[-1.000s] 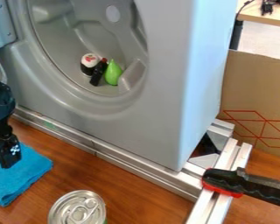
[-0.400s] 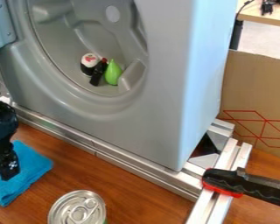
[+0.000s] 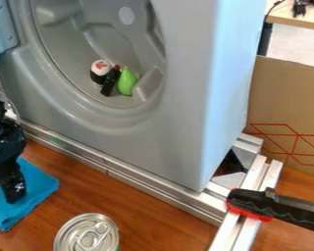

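Washer shell (image 3: 179,122): raised arm could clip its drum lip.
Wooden tabletop (image 3: 146,211): moving room between cloth and rail.
Metal rail (image 3: 130,176): raised edge; low sweep could strike it.
Blue cloth (image 3: 38,186): lower left; pressing could bunch it.
Gripper (image 3: 14,196): at cloth; opening, grasp, contact unclear.
Ring-pull can (image 3: 88,236): wide swing could tip it.

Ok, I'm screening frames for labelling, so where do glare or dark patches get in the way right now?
Camera view: bright reflections break up the ring-pull can's lid; highlights streak the metal rail; a pale sheen runs down the gray washer's side; the black gripper, against the blue cloth, is dark enough to lose detail.
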You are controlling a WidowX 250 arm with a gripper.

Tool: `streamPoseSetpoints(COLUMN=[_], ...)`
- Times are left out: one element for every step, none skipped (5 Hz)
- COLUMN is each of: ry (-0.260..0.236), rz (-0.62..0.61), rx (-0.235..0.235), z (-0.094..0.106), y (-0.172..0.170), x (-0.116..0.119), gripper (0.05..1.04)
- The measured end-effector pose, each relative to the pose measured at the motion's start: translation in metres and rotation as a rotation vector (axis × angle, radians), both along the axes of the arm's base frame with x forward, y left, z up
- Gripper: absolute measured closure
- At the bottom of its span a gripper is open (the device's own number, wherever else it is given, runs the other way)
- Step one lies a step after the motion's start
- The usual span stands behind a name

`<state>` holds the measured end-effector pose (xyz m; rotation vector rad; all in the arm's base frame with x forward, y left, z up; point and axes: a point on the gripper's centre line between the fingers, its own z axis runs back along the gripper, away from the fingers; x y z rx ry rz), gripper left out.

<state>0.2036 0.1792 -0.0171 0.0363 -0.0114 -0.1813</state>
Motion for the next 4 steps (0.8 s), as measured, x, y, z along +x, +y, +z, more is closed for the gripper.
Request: streamPoseSetpoints(ry=[-0.030, -0.071, -0.088, -0.135], rz=[0.024, 0.027, 0.040, 0.040], rx=[0.026, 0.022, 0.005, -0.038], z=[-0.002, -0.006, -0.014, -0.016], y=[0.008, 0.006, 0.002, -0.007], x=[-0.003, -0.002, 0.001, 0.010], gripper=[0.083, 0.083, 0.083, 0.083])
